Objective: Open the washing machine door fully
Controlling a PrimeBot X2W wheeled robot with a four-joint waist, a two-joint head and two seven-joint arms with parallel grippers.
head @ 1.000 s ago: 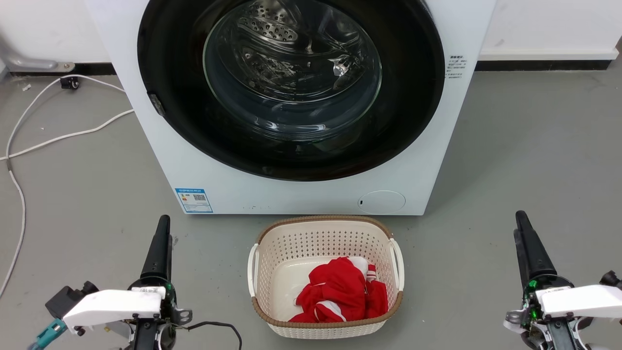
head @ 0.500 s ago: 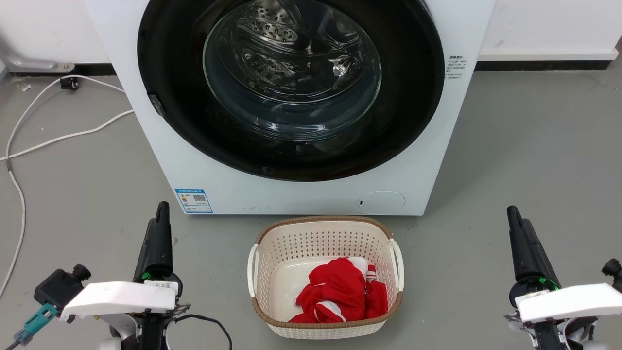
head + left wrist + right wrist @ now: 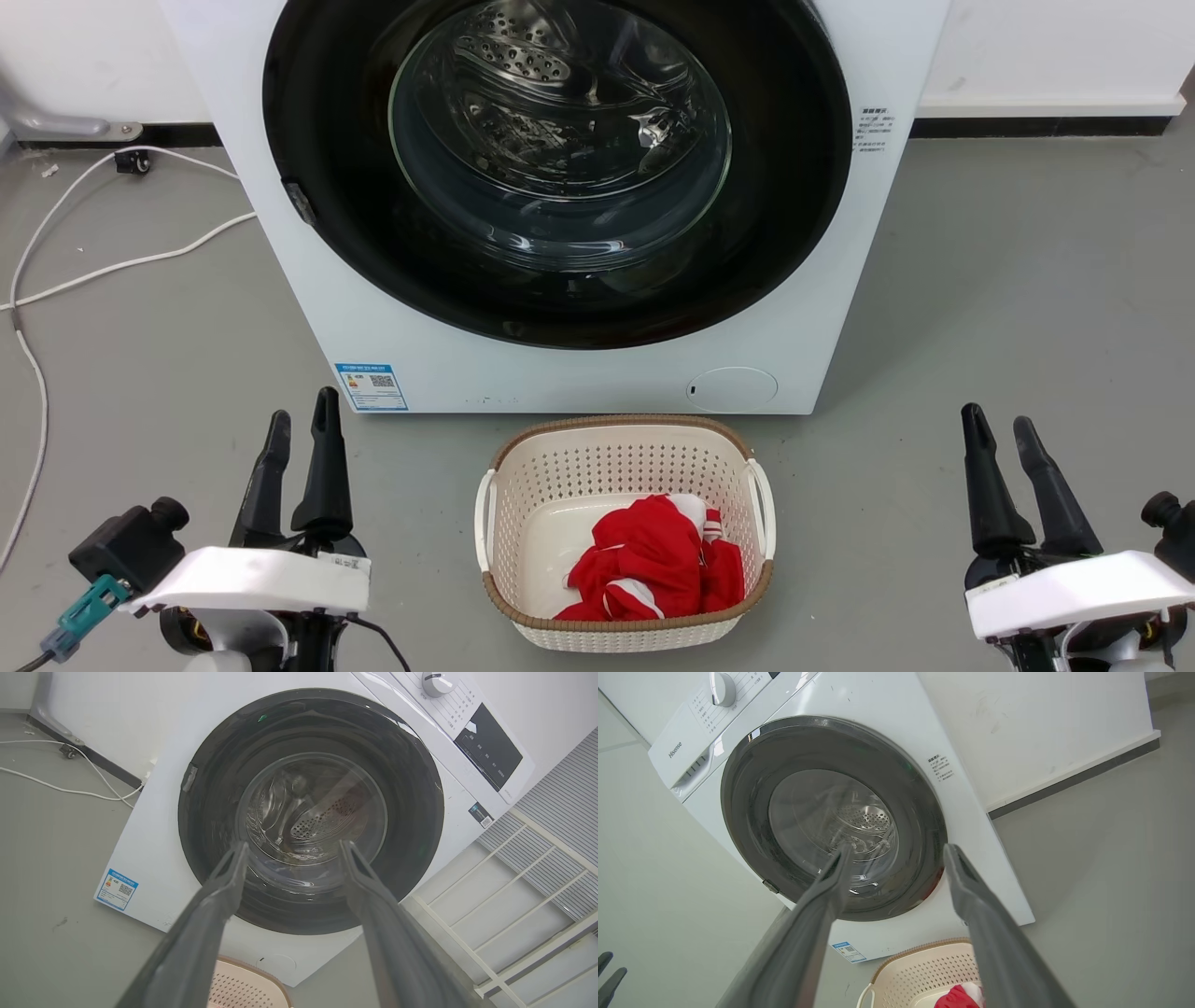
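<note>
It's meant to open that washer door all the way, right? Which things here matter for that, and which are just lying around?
For the job:
round washing machine door with glossy black rim and glass centre, shut
white front-loading washing machine

Just lying about:
cream perforated plastic basket
red cloth inside it
loose white cable

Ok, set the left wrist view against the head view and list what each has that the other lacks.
Left wrist view, of the two: the white dial, the dark control panel and a white slatted rack beside the washing machine. Head view, of the two: the red garment in the basket and the open right pincer. Both: the shut washing machine door, the blue label, the basket's rim, the white cable and the open left pincer.
</note>
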